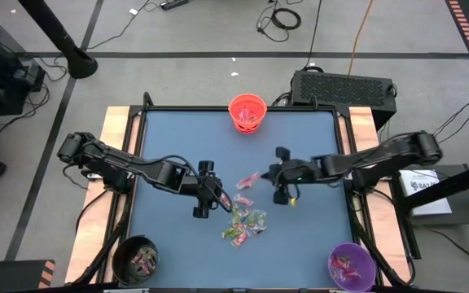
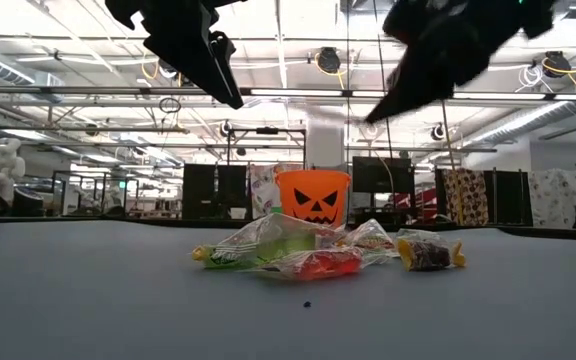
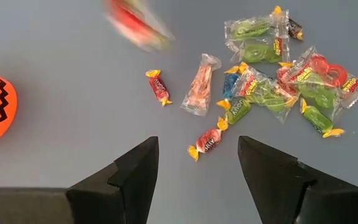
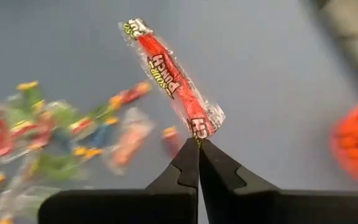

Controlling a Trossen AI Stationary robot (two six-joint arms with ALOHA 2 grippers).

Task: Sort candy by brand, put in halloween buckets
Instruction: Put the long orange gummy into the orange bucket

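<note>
**Right gripper lifts a red straw candy above the pile**

Above the middle of the blue-grey table [image 1: 169,236], the right gripper [image 4: 197,142] has its two fingers pressed together on one end of a long red sweet in a clear wrapper [image 4: 171,78]. The sweet stands out from the fingertips, clear of the tabletop, and the left wrist view catches it as a blurred red streak [image 3: 135,23] over the far part of the surface. From overhead the right gripper [image 1: 281,184] sits just right of the loose sweets, its arm reaching in from the table's right side.

The left gripper [image 3: 197,163] hangs over the pile's left edge with its fingers spread wide and nothing between them; overhead it shows at [image 1: 206,195], its arm coming in from the left.

The candy pile [image 1: 245,221] lies near the table's centre: green, red and clear wrappers bunched together, with a few small twisted red pieces [image 3: 159,86] and a pale pink one [image 3: 199,86] lying apart from the main cluster [image 3: 278,74]. The low view shows the heap [image 2: 313,255] resting flat on the surface.

The orange bucket [image 1: 247,112] stands at the far edge, middle, with its jack-o'-lantern face toward the low camera [image 2: 313,197]. The black bucket [image 1: 135,259] stands at the near left corner and the purple bucket [image 1: 352,265] at the near right; each has sweets in it.
</note>
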